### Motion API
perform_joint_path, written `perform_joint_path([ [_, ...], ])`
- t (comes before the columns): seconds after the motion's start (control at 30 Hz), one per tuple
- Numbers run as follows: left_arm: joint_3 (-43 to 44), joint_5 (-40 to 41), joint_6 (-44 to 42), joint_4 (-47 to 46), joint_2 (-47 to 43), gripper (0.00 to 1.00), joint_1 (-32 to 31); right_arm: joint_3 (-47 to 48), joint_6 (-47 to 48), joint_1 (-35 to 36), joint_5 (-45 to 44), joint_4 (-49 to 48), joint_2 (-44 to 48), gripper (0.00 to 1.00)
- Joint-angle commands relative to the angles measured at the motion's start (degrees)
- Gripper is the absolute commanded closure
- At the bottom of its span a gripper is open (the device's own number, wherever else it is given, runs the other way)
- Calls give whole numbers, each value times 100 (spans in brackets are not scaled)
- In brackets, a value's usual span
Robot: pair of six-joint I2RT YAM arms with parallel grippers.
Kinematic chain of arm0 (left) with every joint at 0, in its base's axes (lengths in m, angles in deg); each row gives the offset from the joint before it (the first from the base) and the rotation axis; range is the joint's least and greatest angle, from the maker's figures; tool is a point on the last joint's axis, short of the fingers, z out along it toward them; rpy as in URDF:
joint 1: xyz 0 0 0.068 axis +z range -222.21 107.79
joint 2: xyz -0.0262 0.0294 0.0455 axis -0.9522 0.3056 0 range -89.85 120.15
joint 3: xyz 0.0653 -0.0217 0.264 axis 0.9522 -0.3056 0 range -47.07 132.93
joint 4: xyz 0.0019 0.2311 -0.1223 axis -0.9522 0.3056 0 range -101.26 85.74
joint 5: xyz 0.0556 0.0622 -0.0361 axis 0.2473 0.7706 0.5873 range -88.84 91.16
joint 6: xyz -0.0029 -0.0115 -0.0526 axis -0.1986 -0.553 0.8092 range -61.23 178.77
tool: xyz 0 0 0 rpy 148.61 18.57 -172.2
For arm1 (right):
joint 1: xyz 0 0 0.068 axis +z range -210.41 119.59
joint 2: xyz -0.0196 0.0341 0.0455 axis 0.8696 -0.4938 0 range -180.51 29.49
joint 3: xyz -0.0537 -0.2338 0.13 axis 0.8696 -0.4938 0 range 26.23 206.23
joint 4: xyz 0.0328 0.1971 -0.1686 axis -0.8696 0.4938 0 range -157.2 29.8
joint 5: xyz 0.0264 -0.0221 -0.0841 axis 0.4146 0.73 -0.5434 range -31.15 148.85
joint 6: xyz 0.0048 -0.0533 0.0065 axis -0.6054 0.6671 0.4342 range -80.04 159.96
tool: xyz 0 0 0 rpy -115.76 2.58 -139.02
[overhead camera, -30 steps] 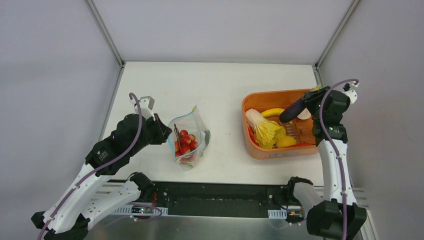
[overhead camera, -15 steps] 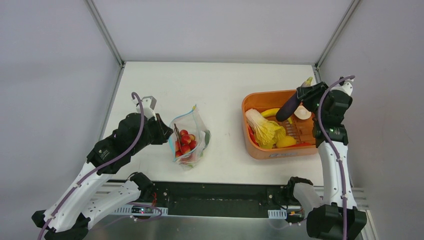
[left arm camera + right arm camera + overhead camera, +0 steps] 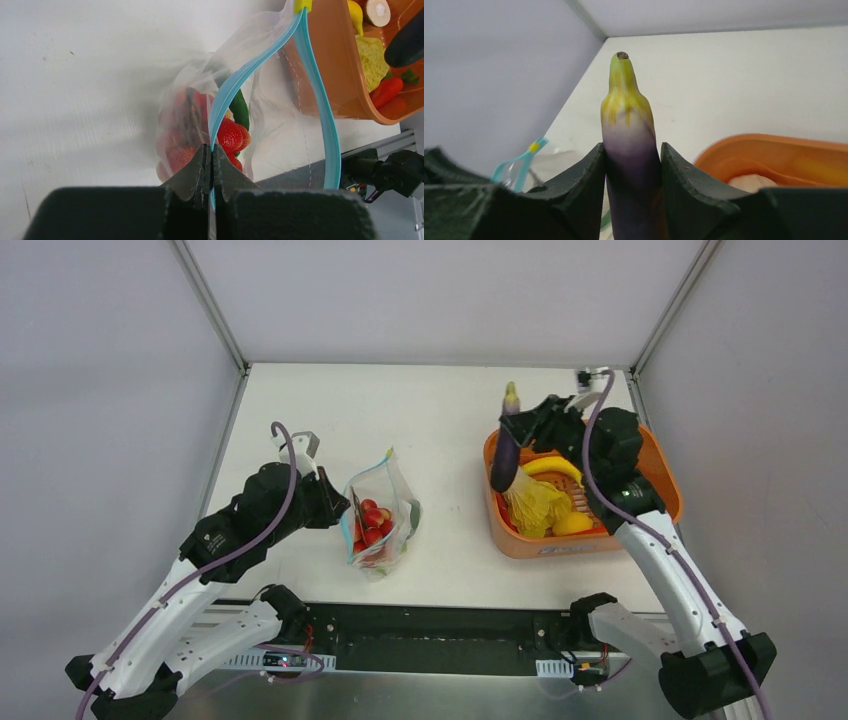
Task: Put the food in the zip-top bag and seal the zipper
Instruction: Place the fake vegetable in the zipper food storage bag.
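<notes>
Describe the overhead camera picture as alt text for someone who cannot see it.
The right gripper holds a purple eggplant over the left edge of an orange tub of toy food. Across the white table, the left gripper pinches the blue-edged mouth of a clear zip-top bag that holds red toy fruit.

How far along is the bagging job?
Partly done.
Done: several red pieces sit inside the zip-top bag.
In hand: the left gripper pinches the zipper, holding the mouth open. The right gripper grips the eggplant, lifted over the left edge of the orange tub.
Left: bag the eggplant, the yellow pieces and the rest in the tub, then seal.
</notes>
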Motion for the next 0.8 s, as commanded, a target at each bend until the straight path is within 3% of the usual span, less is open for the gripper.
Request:
perform_joint_path([
  [0.0,168,-23,-91,-145,-7,100,59,451,1067,1205,-165,-712,-78,100],
  [0.3,108,31,-7,-135,-137,100,59,487,2632,3402,417,-2352,-328,100],
  [0.5,84,-53,55,-203,-167,100,59,905,4042,4705,397,-2840,-966,100],
  [0.6,72,-127,86,-222,-149,100,59,977,4610,5157,392,-3188,-1263,100],
  [0.77,65,-105,121,-231,-233,100,60,1088,4656,5333,672,-3642,-1631,100],
])
